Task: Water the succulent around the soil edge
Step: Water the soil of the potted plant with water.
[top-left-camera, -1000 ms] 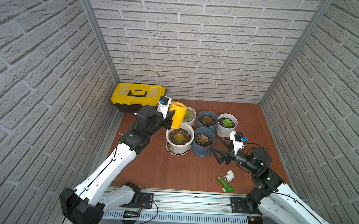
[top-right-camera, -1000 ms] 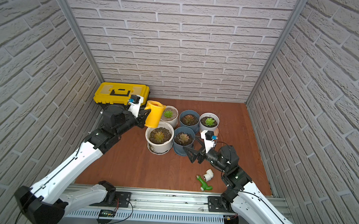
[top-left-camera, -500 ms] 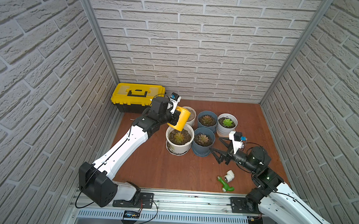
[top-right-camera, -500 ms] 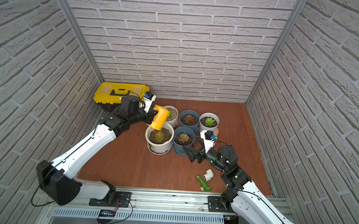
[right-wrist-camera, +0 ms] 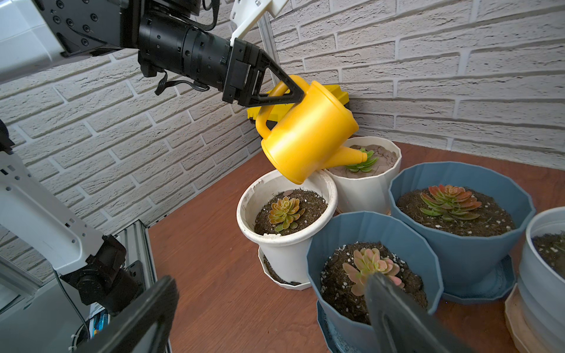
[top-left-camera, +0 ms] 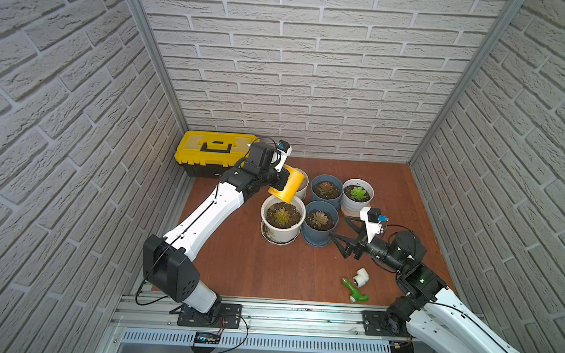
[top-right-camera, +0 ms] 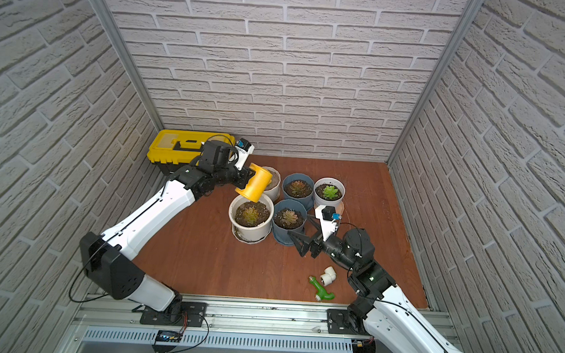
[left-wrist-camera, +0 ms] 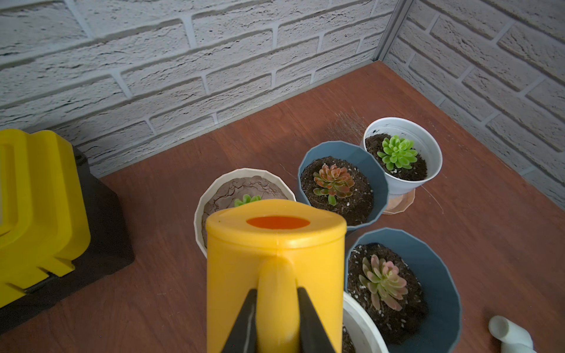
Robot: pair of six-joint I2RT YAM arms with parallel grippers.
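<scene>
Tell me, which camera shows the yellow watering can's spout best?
The right wrist view: the spout shows whole, from the side. The left wrist view and both top views show only the body of the watering can.

White brick walls [top-left-camera: 312,70] on three sides; reddish-brown wood floor [top-left-camera: 254,264]; even light.

No text, label, brand, number or sign can be read in any view: the yellow toolbox [top-left-camera: 190,151], the yellow watering can [right-wrist-camera: 308,137] and the wide white pot [top-left-camera: 280,233] show no legible marking.
</scene>
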